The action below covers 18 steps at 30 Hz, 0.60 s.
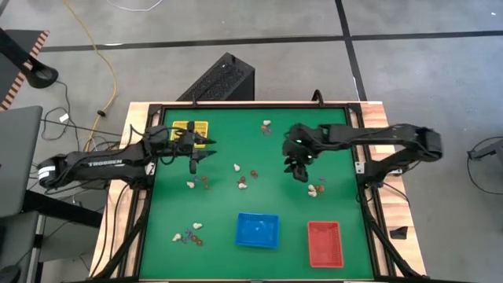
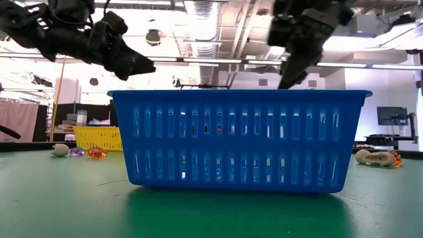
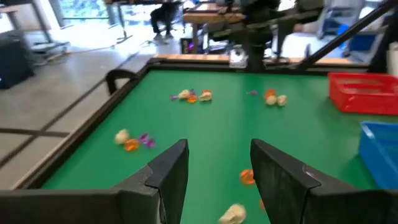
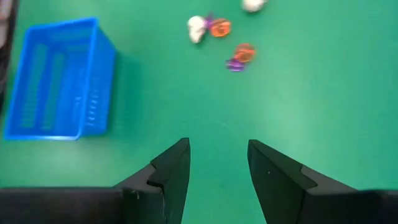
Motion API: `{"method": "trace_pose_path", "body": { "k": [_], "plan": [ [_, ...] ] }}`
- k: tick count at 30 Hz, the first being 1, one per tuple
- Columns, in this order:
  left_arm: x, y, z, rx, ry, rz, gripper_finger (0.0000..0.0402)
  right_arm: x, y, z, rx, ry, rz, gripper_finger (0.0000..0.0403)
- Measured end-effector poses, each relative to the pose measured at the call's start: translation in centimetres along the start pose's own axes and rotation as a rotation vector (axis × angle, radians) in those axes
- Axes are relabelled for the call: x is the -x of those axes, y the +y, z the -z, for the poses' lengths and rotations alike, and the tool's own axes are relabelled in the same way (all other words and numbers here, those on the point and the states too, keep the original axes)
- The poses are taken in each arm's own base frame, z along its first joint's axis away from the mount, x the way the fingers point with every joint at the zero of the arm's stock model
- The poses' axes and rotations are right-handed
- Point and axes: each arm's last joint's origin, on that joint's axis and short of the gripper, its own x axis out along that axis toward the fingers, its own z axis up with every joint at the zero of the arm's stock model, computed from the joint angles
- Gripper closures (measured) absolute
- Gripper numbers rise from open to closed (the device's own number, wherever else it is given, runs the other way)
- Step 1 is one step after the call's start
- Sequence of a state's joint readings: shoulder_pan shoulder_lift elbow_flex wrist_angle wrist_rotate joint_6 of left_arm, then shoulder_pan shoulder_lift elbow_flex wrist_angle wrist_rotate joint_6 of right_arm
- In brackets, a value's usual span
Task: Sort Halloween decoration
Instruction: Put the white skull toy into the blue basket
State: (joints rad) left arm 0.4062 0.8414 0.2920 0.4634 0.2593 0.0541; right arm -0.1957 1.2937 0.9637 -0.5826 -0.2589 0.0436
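On left arm: "TROSSEN" lettering | left end effector (image 1: 203,148) released | right end effector (image 1: 302,173) released

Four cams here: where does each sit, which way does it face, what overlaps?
High: overhead, straight down; both arms, left tool, right tool.
Low: table height, facing the blue tray; both arms overhead.
Left wrist: across table toward red tray; open fingers.
Right wrist: down at table; open fingers.
Shared: the blue tray, all four.

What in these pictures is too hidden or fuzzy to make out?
- Blue tray, low view: fills the middle and hides the table behind it.
- Trinkets, high view: too small to tell shapes.
- Yellow tray, high view: partly covered by the left gripper.
- Red tray, left wrist view: cut off by the edge.
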Motion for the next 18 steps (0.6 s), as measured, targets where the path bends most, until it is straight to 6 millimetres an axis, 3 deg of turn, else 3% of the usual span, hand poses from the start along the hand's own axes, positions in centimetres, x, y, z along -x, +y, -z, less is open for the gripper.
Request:
{"method": "trace_pose_path", "body": {
  "k": [7, 11, 18],
  "plan": [
    [-3.0, -1.0, 1.5, 0.044, -0.011, 0.1, 0.0239, 1.9, 1.3, 4.0, 0.057, -0.253, 0.053, 0.0211],
    [-5.0, -1.8, 2.3, 0.082, -0.016, 0.152, 0.0239, 1.8, 1.6, 5.9, 0.089, -0.336, 0.051, 0.0211],
    [-9.7, -3.7, 3.3, 0.057, 0.17, 0.307, 0.0239, 1.3, 1.3, 7.3, 0.094, -0.33, 0.052, 0.0211]
  ]
}}
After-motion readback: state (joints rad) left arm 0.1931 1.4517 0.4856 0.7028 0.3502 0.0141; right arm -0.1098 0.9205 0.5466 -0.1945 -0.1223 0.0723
